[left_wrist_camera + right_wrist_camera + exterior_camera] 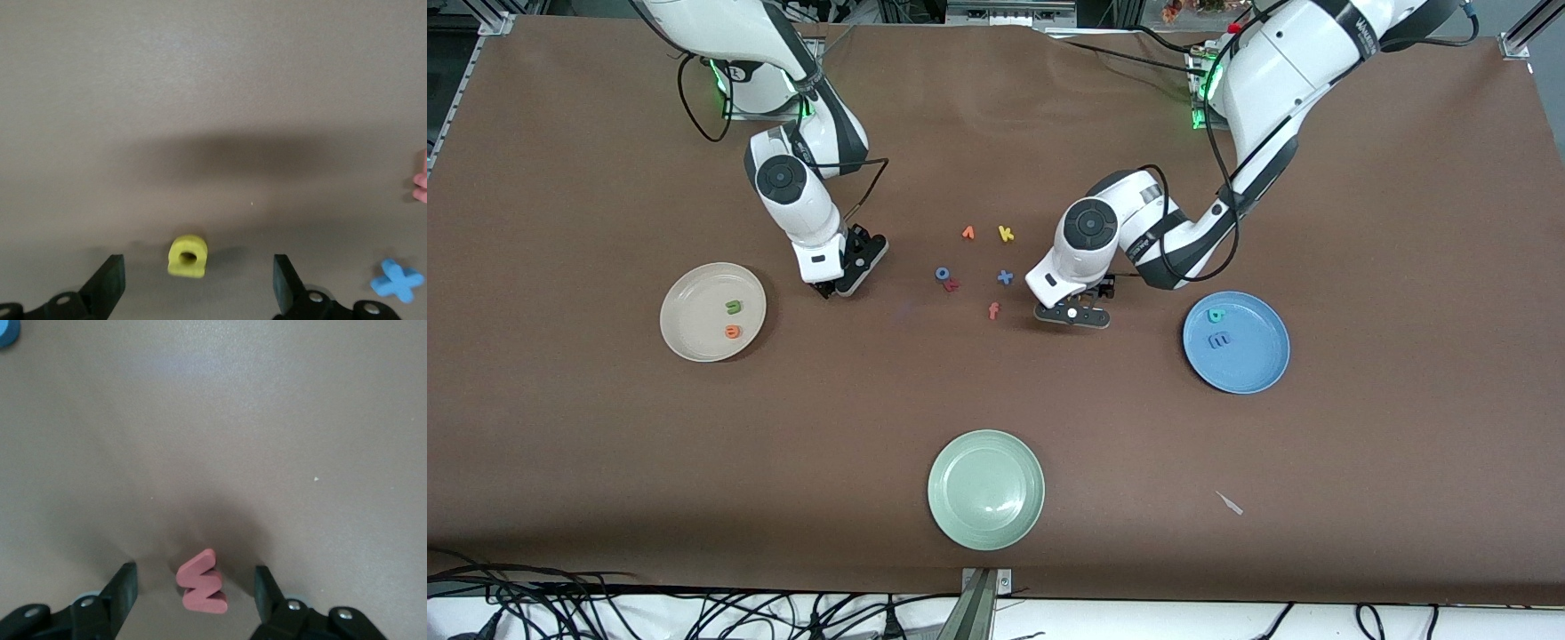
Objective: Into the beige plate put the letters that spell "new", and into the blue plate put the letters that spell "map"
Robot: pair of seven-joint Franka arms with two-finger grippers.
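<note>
Grippers both low over table, apart. Left gripper (197,285) straddles yellow a (187,256); right gripper (195,593) straddles pink w (202,583), not touching.

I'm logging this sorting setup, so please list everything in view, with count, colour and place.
Table: one, brown.
Beige plate: one, toward the right arm's end, holding a green n and an orange e.
Blue plate: one, toward the left arm's end, holding a teal p and a lavender m.
Green plate: one, pale, nearest the front camera.
Loose letters: six, mid-table: orange letter, yellow k, blue o, red letter, blue x, orange f.
Yellow a: one, between the left claw's fingers.
Pink w: one, between the right claw's fingers.
Left claw: open, low.
Right claw: open, low.
</note>
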